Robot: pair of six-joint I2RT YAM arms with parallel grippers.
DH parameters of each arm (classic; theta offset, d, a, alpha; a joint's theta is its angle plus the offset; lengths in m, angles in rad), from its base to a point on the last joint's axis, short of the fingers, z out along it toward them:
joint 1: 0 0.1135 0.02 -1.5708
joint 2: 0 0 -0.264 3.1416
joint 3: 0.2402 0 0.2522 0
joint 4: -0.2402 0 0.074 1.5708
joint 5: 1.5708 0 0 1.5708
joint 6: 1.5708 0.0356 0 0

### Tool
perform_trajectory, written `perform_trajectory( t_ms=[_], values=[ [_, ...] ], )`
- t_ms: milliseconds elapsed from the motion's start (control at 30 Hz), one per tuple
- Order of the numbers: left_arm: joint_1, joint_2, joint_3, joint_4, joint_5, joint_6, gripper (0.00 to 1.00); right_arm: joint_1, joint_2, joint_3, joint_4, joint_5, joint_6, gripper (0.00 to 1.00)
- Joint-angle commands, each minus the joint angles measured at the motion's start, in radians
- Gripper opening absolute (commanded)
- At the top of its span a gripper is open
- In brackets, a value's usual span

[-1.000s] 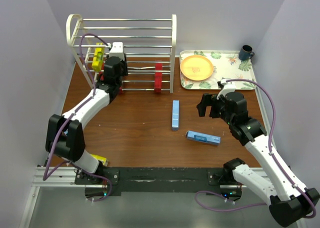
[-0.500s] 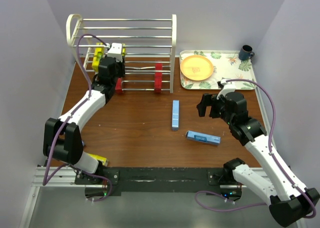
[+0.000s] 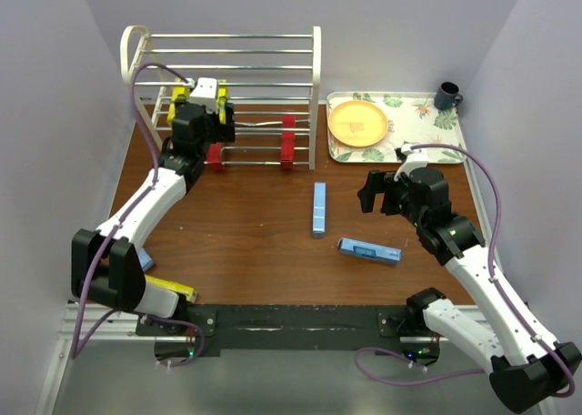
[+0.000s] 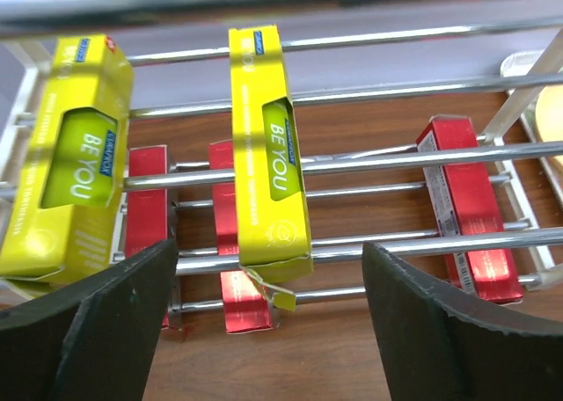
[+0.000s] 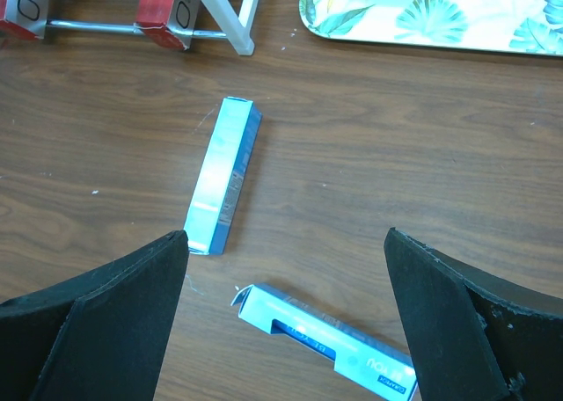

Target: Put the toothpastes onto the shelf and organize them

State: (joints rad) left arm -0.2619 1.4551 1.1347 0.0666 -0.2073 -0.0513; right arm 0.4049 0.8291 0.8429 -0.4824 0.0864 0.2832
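Observation:
The shelf [image 3: 273,60] stands at the back left. Its middle tier carries two yellow toothpastes [image 4: 70,155] [image 4: 271,155], and three red ones [image 4: 147,212] [image 4: 230,243] [image 4: 468,207] lie on the lowest tier. My left gripper [image 4: 268,331] is open just in front of the right-hand yellow carton, touching nothing. On the table lie two light blue toothpastes [image 3: 319,208] [image 3: 369,250]. My right gripper [image 5: 286,317] hovers open above them, empty. A third yellow carton [image 3: 170,288] lies by the left arm's base, with a bit of light blue carton [image 3: 145,258] beside it, mostly hidden by the arm.
A floral tray [image 3: 400,151] at the back right holds an orange plate [image 3: 357,124]. A dark mug [image 3: 446,96] stands in the tray's far corner. Walls close in the table on both sides and behind the shelf.
My left gripper has opened and let go of the yellow carton, which now rests on the shelf's middle tier. The left arm shifted slightly left. The right arm has not moved.

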Motion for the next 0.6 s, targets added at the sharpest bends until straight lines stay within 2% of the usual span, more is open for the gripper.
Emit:
perform_trajectory(
  t_ms=[0,267,567],
  values=[
    [0.006,-0.114,0.039,-0.028,-0.040,-0.056,0.97,0.000,-0.002,0.022,0.018,-0.008,-0.022,0.98],
    [0.006,-0.275,0.088,-0.273,-0.113,-0.156,1.00,0.000,-0.005,0.022,0.021,-0.022,-0.024,0.98],
    [0.019,-0.352,0.122,-0.487,-0.213,-0.245,1.00,0.002,-0.010,0.025,0.013,-0.051,-0.019,0.98]
  ],
)
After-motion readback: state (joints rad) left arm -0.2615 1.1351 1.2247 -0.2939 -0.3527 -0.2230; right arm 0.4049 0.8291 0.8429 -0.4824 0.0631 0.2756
